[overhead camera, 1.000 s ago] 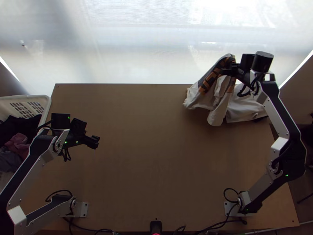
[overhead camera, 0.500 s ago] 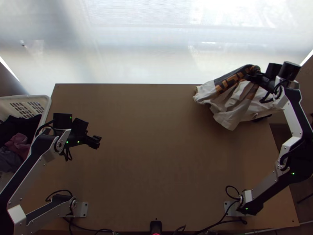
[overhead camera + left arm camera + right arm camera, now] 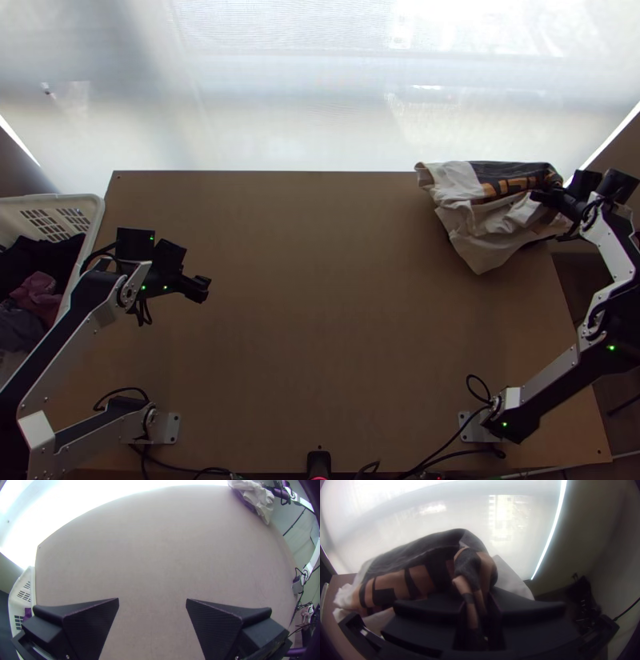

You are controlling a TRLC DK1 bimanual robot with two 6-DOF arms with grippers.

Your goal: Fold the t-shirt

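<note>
A pale t-shirt [image 3: 482,240] lies bunched at the far right of the table [image 3: 320,336]; our right gripper [image 3: 480,605] pinches its dark-and-orange part. Our left gripper [image 3: 152,599], at left, gapes empty. Pulling right could drag cloth over the edge; our small pinch could slip, leaving it crumpled.
</note>
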